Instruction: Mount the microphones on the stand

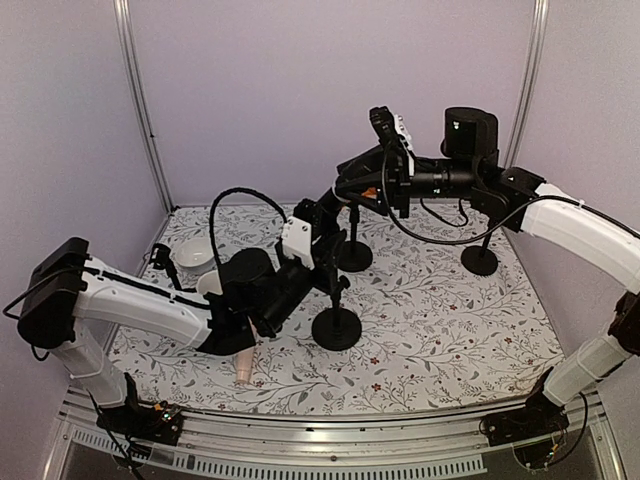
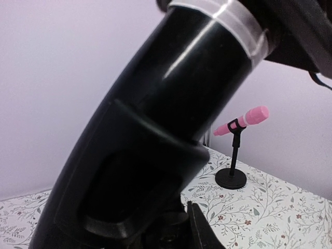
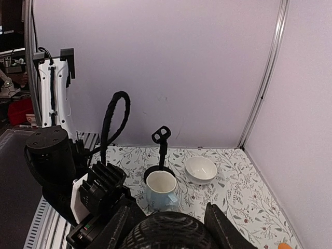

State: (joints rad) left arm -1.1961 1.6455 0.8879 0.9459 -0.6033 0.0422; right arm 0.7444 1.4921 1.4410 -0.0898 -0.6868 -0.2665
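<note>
My left gripper (image 1: pixel 303 228) is shut on the black microphone (image 1: pixel 325 205), held up in mid-air over the front stand (image 1: pixel 336 328). Its body fills the left wrist view (image 2: pixel 155 129). My right gripper (image 1: pixel 385 183) is opening around its mesh head (image 3: pixel 166 236), fingers on both sides. The bright pink microphone (image 2: pixel 244 119) sits clipped in a stand (image 2: pixel 231 179). The pale beige-pink microphone (image 1: pixel 245 368) lies on the table at the front. A bit of the orange microphone (image 1: pixel 370 191) shows behind my right gripper, above the back stand (image 1: pixel 352 256).
A blue-and-white mug (image 3: pixel 161 189) and a white bowl (image 3: pixel 201 168) stand at the back left, with an empty clip stand (image 3: pixel 162 136) behind the mug. Another stand base (image 1: pixel 480 260) is at the right. Walls enclose the table on three sides.
</note>
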